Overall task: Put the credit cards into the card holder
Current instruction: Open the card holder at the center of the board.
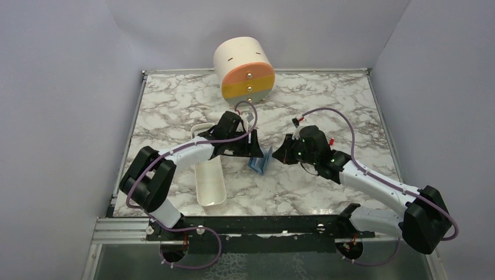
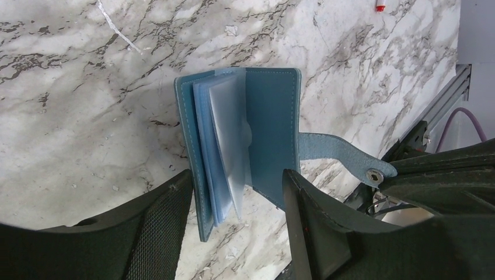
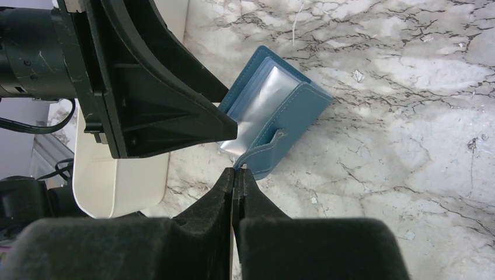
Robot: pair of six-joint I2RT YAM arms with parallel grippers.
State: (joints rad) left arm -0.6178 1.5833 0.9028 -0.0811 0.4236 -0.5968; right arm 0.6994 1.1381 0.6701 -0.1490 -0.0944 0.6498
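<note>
The blue card holder [image 1: 261, 162] stands open on its edge on the marble, clear sleeves fanned out [image 2: 271, 128]. My left gripper [image 2: 236, 173] is open and straddles it, one finger beside each cover; it is the black arm in the right wrist view [image 3: 146, 87]. My right gripper [image 3: 236, 171] is shut on the end of the holder's strap [image 3: 265, 149], pulling it sideways. The silvery snap stud [image 2: 373, 174] shows at the strap's tip. In the top view the left gripper [image 1: 254, 146] and right gripper [image 1: 279, 154] meet over the holder. No credit cards are in view.
A long white oval-ended tray [image 1: 210, 186] lies just left of the holder, under the left arm; its wall also shows in the right wrist view [image 3: 117, 186]. A cream cylinder with orange, yellow and grey drawers [image 1: 244, 67] stands at the back.
</note>
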